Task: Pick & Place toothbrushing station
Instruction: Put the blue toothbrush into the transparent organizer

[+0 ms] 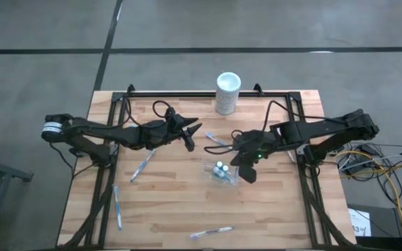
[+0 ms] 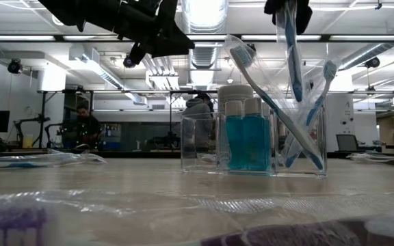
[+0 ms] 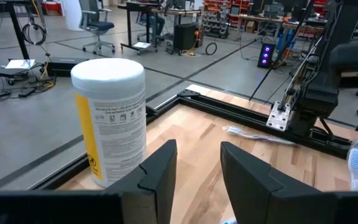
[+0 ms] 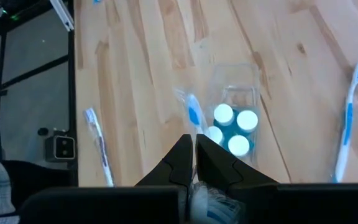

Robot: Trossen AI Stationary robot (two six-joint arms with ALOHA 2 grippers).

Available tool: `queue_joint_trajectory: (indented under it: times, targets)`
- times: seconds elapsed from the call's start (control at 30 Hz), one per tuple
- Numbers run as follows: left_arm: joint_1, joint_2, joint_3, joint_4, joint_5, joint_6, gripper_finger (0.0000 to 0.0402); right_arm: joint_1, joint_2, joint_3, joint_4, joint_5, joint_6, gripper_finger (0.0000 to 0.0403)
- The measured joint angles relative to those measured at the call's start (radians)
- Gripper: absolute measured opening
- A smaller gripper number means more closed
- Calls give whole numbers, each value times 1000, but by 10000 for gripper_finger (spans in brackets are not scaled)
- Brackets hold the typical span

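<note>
A small clear cup [image 1: 222,172] stands on the wooden table and holds several white-capped teal tubes [image 4: 232,127]. In the low view, two toothbrushes [image 2: 252,68] lean in the cup [image 2: 204,143]. My right gripper [image 1: 246,166] is just right of the cup, above it, and is shut on a blue-and-white toothbrush [image 2: 293,61]. My left gripper [image 1: 190,132] is open and empty above the table, left of centre. It faces the white cylinder [image 3: 107,118]. My right gripper pinches the toothbrush's upper end [image 2: 289,24] between its two fingers. The fingers come from above and point down. The brush [image 4: 194,121] hangs nearly upright below them. Its lower end reaches down to about the height of the cup's rim.
A white cylinder [image 1: 228,92] stands at the table's far edge. Loose wrapped toothbrushes lie at the centre left [image 1: 143,165], near left [image 1: 117,207], near edge [image 1: 211,232] and behind the cup [image 1: 217,140]. A black frame [image 1: 208,93] borders the table. People show in the room beyond.
</note>
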Motion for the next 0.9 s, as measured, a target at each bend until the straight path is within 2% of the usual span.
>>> queue_joint_trajectory:
  times: [0.5,0.9]
  targets:
    - [0,0,0,-2,0,0,129,0,-6,-192,101,-8,96,13]
    - [0,0,0,-1,0,0,129,0,-11,-311,188,-8,104,13]
